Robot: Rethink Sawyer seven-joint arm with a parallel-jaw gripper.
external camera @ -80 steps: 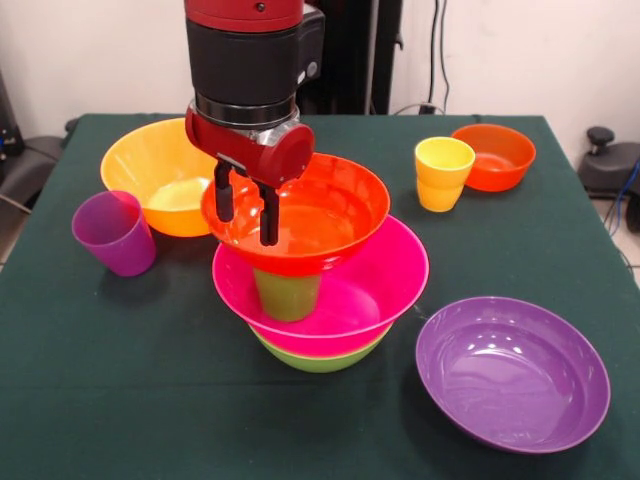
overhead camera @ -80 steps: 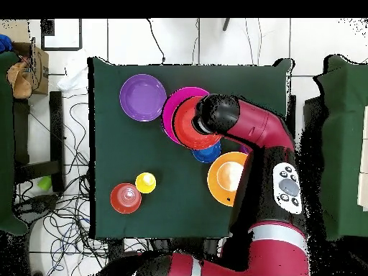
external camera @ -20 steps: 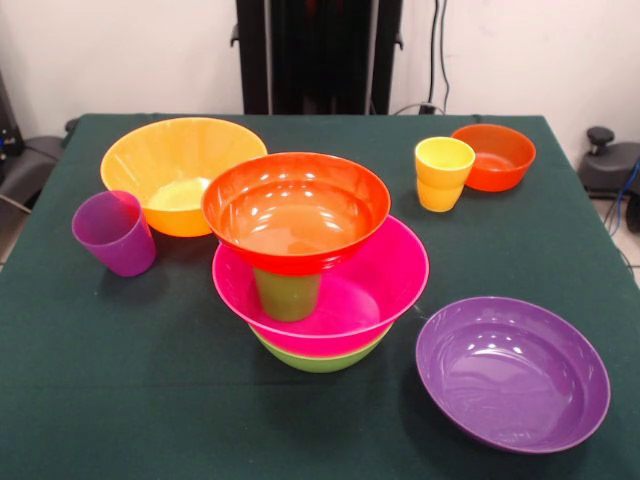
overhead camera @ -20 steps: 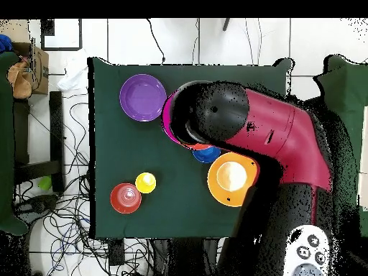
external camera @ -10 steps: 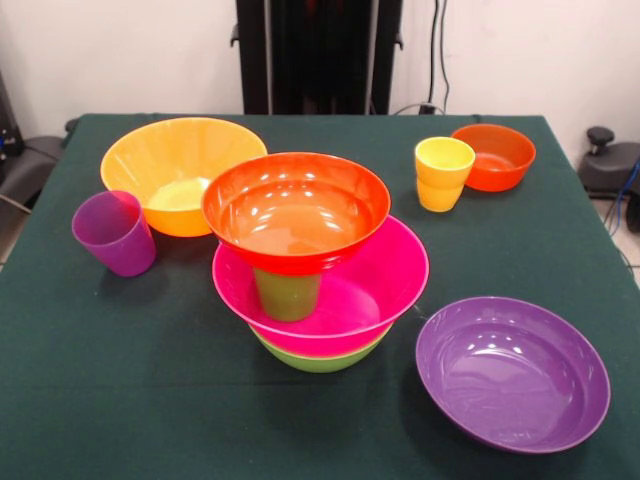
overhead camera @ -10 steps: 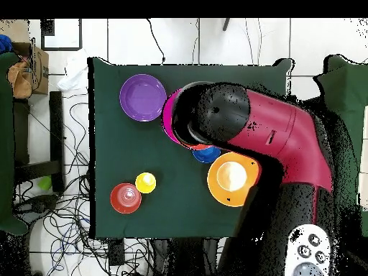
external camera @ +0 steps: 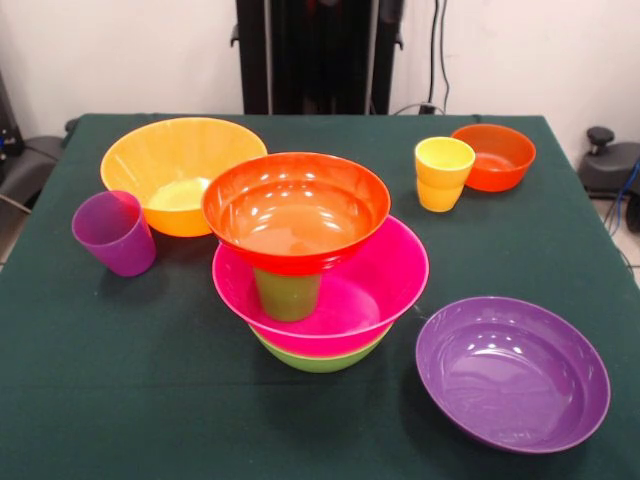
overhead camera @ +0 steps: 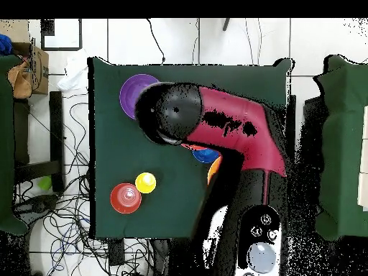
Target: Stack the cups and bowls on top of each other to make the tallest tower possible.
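Tower (external camera: 310, 270) is sitting mid-worktop (external camera: 120, 400): lime green bowl (external camera: 318, 358) at the bottom, pink bowl (external camera: 385, 285) nested in it, green cup (external camera: 287, 295) standing in the pink bowl, large red-orange bowl (external camera: 296, 210) balancing on the cup's rim. My read: the cup is acting as a spacer to gain height, so that top bowl is sitting on a narrow support and may wobble.

You're still having the yellow cup (external camera: 443, 172) loose beside the small red-orange bowl (external camera: 495, 156), the purple cup (external camera: 115, 233) just beside the large orange bowl (external camera: 180, 172), and the purple bowl (external camera: 512, 372) lying apart near the front edge. Yellow cup is probably going on next.

Front view is showing no arm at all. Overhead, the arm (overhead camera: 230, 129) is covering the tower, most of the orange bowl and part of the purple bowl; only a sliver of the small blue bowl (overhead camera: 205, 155) is peeking out. The end effector is hiding under the arm, so you cannot tell whether it is apart or together.
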